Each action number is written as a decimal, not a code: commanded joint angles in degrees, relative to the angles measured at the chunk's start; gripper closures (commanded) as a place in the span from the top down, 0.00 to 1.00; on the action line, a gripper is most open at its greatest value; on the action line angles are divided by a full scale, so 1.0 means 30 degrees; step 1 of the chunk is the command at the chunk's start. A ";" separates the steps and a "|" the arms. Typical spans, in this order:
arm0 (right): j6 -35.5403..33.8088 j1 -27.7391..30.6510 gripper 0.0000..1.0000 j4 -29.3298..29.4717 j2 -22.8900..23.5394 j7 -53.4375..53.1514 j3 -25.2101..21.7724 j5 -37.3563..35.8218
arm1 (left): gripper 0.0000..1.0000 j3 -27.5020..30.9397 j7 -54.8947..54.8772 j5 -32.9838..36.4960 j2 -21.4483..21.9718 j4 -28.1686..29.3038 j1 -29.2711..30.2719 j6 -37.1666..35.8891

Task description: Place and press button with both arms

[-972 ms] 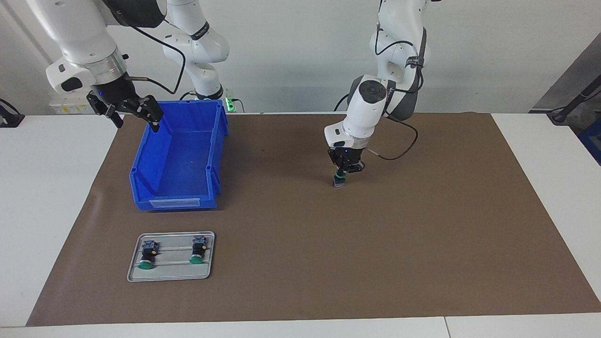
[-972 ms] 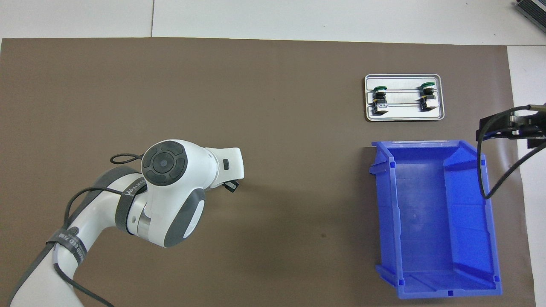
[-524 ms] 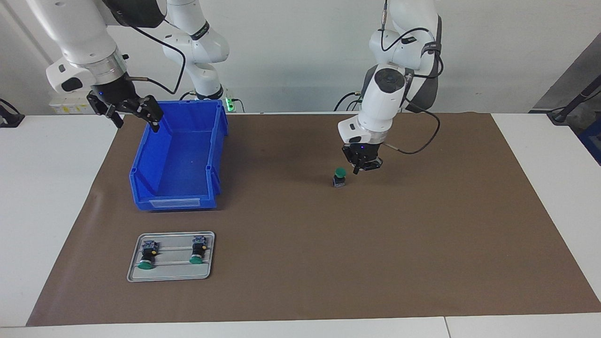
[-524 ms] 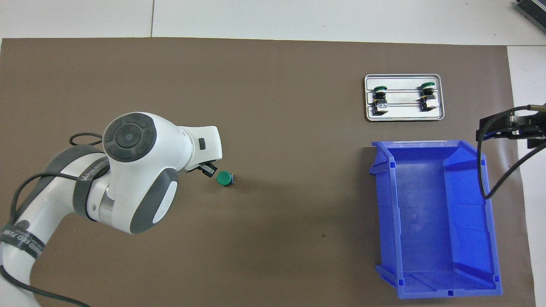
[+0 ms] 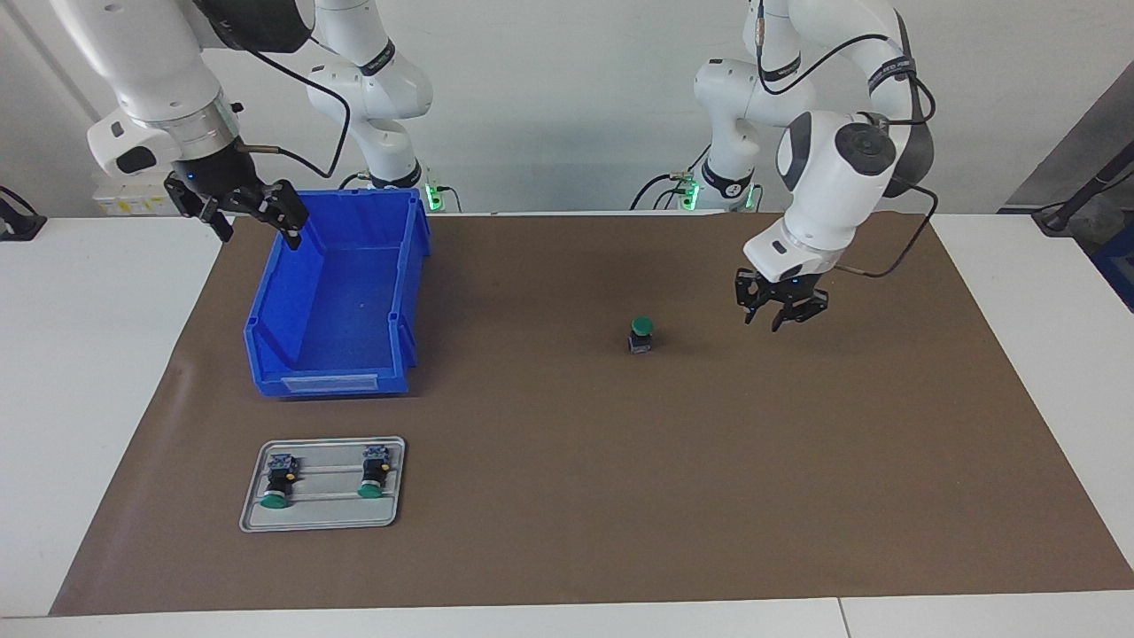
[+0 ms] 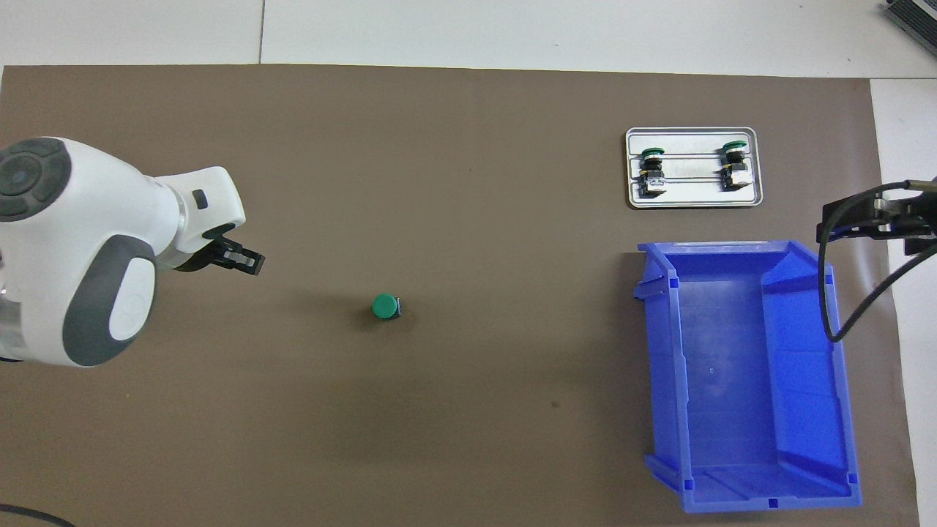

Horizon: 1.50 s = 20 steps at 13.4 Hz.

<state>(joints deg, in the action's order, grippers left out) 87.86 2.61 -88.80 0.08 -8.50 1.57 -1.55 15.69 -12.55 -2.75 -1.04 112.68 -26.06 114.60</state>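
Facing view shows the button (image 5: 640, 333) standing upright on the brown mat (image 5: 567, 532), green cap up, alone near the middle of the mat and nothing touching it. The left gripper (image 5: 781, 316) hangs over bare mat toward the left arm's end of the table, clear of the button, with its fingers spread and nothing between them: released. The right gripper (image 5: 257, 229) waits up in the air over the rim of the blue bin (image 5: 332, 354) at the corner nearest the tray and the right arm's edge of the mat; its fingers stand wide apart and hold nothing. The bin sits open and upright near the right arm's end of the mat. Farther from the robots than the bin, close to the mat's corner, lies a grey tray (image 5: 321, 518) with two more buttons (image 5: 276, 483) lying on their sides in it, side by side, caps pointing away from the robots. Overhead, the green cap of the button (image 6: 383, 307) reads as a round disc on the mat, well apart from the left gripper (image 6: 245, 259).
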 commanded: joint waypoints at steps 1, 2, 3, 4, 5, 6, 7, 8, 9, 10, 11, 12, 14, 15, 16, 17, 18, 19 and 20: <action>-0.0196 0.0069 1.00 -0.0136 -0.0114 -0.0185 0.0093 0.0078 | 0.99 -0.0162 0.0345 0.0362 0.1284 -0.0177 0.1824 -0.0991; -0.0196 0.0069 1.00 -0.0136 -0.0114 -0.0185 0.0093 0.0078 | 0.99 -0.0162 0.0315 0.0333 0.1315 -0.0904 0.2498 -0.1544; -0.0225 0.0069 1.00 -0.0136 -0.0114 -0.0185 0.0064 0.0078 | 0.99 -0.0162 0.0315 0.0274 0.1199 -0.1955 0.2882 -0.2507; -0.0225 0.0069 1.00 -0.0136 -0.0143 -0.0185 0.0093 0.0078 | 0.99 -0.0162 0.0315 0.0274 0.1024 -0.3039 0.3233 -0.3300; -0.0196 0.0069 1.00 -0.0136 -0.0144 -0.0185 0.0064 0.0078 | 0.99 -0.0162 0.0344 0.0245 0.0964 -0.3862 0.3527 -0.3946; -0.0196 0.0069 1.00 -0.0136 -0.0115 -0.0185 0.0093 0.0078 | 0.99 -0.0162 0.0431 0.0186 0.0964 -0.4624 0.3617 -0.4619; -0.0196 0.0069 1.00 -0.0136 -0.0143 -0.0185 0.0093 0.0078 | 0.99 -0.0162 0.0461 0.0186 0.0935 -0.5502 0.3647 -0.5496; -0.0196 0.0069 1.00 -0.0136 -0.0144 -0.0185 0.0064 0.0078 | 0.99 -0.0133 0.0461 0.0186 0.0760 -0.6497 0.3647 -0.6433; -0.0196 0.0069 1.00 -0.0136 -0.0144 -0.0185 0.0093 0.0078 | 0.99 -0.0133 0.0490 0.0157 0.0352 -0.7580 0.3676 -0.7428; -0.0225 0.0069 1.00 -0.0136 -0.0144 -0.0185 0.0093 0.0078 | 0.99 -0.0133 0.0519 0.0186 0.0087 -0.8432 0.3676 -0.8250; -0.0225 0.0069 1.00 -0.0136 -0.0144 -0.0185 0.0093 0.0078 | 0.99 -0.0162 0.0549 0.0215 -0.0118 -0.8817 0.3676 -0.8694; -0.0196 0.0069 1.00 -0.0136 -0.0144 -0.0185 0.0064 0.0078 | 0.99 -0.0162 0.0781 0.0215 -0.0120 -0.8821 0.3676 -0.8756; -0.0196 0.0069 1.00 -0.0136 -0.0144 -0.0185 0.0093 0.0078 | 1.00 -0.0191 0.1513 0.0244 0.0142 -0.8763 0.3589 -0.8611; -0.0196 0.0069 1.00 -0.0136 -0.0144 -0.0185 0.0093 0.0078 | 1.00 -0.0249 0.1777 0.0244 0.0201 -0.8705 0.3531 -0.8668; -0.0196 0.0069 1.00 -0.0165 -0.0144 -0.0185 0.0093 0.0078 | 1.00 -0.0308 0.1837 0.0244 0.0231 -0.8762 0.3472 -0.8698; -0.0225 0.0069 1.00 -0.0137 -0.0144 -0.0185 0.0093 0.0078 | 1.00 -0.0309 0.1838 0.0244 0.0231 -0.8792 0.3442 -0.8611; -0.0225 0.0069 1.00 -0.0136 -0.0144 -0.0185 0.0093 0.0078 | 1.00 -0.0280 0.1838 0.0244 0.0231 -0.8821 0.3442 -0.8523; -0.0225 0.0069 1.00 -0.0136 -0.0144 -0.0185 0.0064 0.0078 | 1.00 -0.0308 0.1838 0.0244 0.0231 -0.8821 0.3500 -0.8435; -0.0225 0.0069 1.00 -0.0136 -0.0144 -0.0185 0.0093 0.0078 | 1.00 -0.0309 0.1809 0.0215 0.0231 -0.8821 0.3559 -0.8319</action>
<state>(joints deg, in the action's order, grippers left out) 87.85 2.61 -88.84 0.08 -8.50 1.57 -1.55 14.82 -7.97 -2.75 0.26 87.86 -15.55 90.27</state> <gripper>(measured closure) 0.000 0.000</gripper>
